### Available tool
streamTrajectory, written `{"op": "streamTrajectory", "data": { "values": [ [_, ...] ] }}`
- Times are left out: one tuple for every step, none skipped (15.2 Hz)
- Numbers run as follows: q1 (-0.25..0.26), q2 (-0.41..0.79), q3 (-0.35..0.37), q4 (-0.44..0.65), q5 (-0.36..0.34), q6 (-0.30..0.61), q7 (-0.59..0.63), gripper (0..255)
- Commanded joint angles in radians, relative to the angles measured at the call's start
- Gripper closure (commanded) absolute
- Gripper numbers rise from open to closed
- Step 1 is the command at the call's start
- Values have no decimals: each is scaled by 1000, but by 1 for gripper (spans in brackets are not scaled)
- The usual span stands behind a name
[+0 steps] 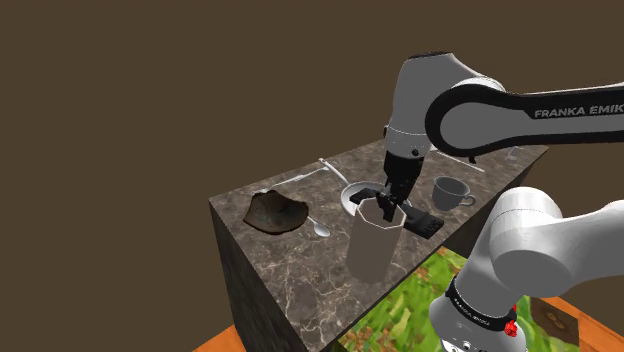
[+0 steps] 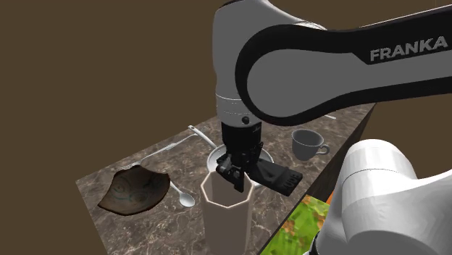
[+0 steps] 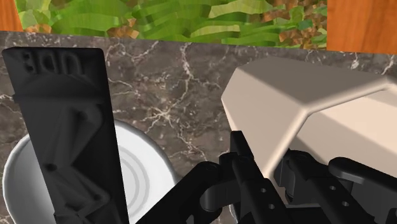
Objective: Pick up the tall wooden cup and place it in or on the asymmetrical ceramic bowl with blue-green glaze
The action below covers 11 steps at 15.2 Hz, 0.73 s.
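Note:
The tall cup [image 1: 372,245] is pale beige and faceted, and it stands upright near the front edge of the marble counter [image 1: 300,270]. My gripper [image 1: 388,207] comes straight down onto the cup's rim, one finger inside and one outside. In the wrist view the fingers [image 3: 251,184] clasp the cup's wall [image 3: 299,95] between them. The asymmetrical bowl [image 1: 277,211] is dark brown outside with a blue-green inside [image 2: 137,190]. It lies apart from the cup, toward the shoulder view's left. In the second exterior view the gripper [image 2: 237,177] covers the cup's [image 2: 228,210] far rim.
A white dish [image 1: 352,195] sits just behind the cup. A flat black object [image 1: 420,222] lies across it, and a grey mug [image 1: 450,192] stands farther right. A spoon [image 1: 318,227] rests between bowl and cup; another utensil [image 1: 310,175] lies behind.

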State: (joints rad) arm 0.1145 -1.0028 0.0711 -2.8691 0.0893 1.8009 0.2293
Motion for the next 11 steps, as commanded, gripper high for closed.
{"op": "streamTrajectory", "data": {
  "values": [
    [-2, 2, -3, 28, -4, -27, -1, 255],
    [-3, 0, -4, 41, -5, -41, 0, 255],
    [-3, 0, -5, 54, -6, -55, 0, 255],
    [-4, -1, -6, 68, -7, -68, 0, 255],
    [-4, -1, -7, 81, -8, -82, 1, 255],
    [-5, -1, -8, 94, -9, -95, 1, 255],
    [-5, -1, -9, 108, -9, -109, 2, 255],
    [-5, 0, -9, 122, -10, -122, 2, 255],
    [-6, 1, -10, 135, -11, -135, 2, 255],
    [-6, 2, -11, 149, -12, -147, 3, 255],
    [-6, 3, -12, 163, -13, -160, 3, 255]
  ]
}}
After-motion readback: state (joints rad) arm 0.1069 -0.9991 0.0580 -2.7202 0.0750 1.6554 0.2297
